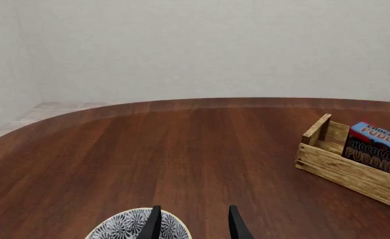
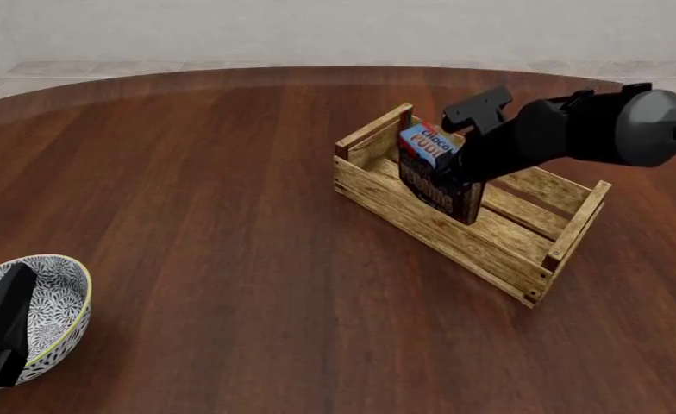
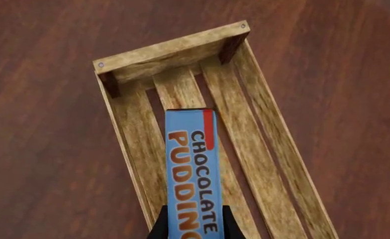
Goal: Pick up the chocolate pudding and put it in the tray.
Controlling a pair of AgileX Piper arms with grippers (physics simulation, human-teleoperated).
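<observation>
Pudding box (image 3: 191,172): pinched upright in my right gripper (image 3: 191,230), inside crate (image 2: 378,194), near its far end; lower flat, then release

A rough, pale slatted-wood tray (image 2: 430,226) sits on a smooth, polished dark wood surface (image 2: 223,190); the chocolate pudding (image 3: 191,169) box shows printed cardboard, the patterned bowl (image 2: 56,297) a glazed sheen.

You have a white-and-grey patterned bowl (image 2: 51,297) sitting at the near left edge of the dark wooden table (image 2: 223,198), its rim edged in pale yellow. Beyond the table's curved far edge you see a plain light wall (image 1: 202,45) and pale floor tiles (image 1: 42,112).
</observation>
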